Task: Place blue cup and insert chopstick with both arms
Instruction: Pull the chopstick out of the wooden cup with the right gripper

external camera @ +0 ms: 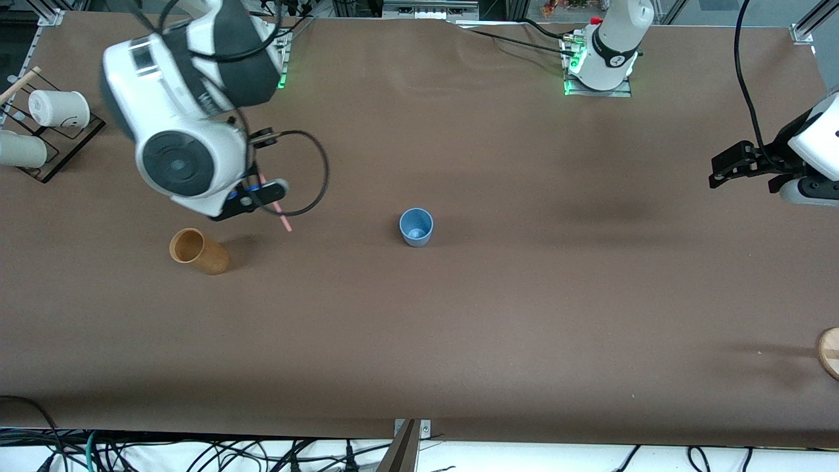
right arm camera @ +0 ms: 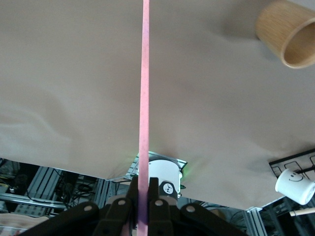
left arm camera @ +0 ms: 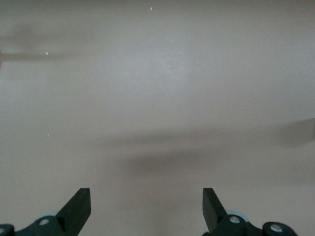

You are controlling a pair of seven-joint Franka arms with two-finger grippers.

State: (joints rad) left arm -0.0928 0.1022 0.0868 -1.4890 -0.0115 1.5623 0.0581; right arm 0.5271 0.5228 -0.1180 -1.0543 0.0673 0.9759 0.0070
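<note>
The blue cup [external camera: 416,227] stands upright near the middle of the table, with nothing in it. My right gripper [external camera: 257,196] is up in the air over the table beside a tan cup and is shut on the pink chopstick [external camera: 282,220]. The stick points down toward the table. In the right wrist view the chopstick [right arm camera: 144,98] runs straight out from between the closed fingers of the right gripper [right arm camera: 144,186]. My left gripper [external camera: 716,172] hangs open and empty over bare table at the left arm's end. It also shows in the left wrist view [left arm camera: 146,199].
A tan wooden-looking cup [external camera: 198,251] stands upright nearer the front camera than the right gripper; it also shows in the right wrist view [right arm camera: 288,32]. A black rack with white cups [external camera: 59,108] and a pale stick [external camera: 19,84] stands at the right arm's end. A wooden disc [external camera: 829,352] lies at the left arm's end.
</note>
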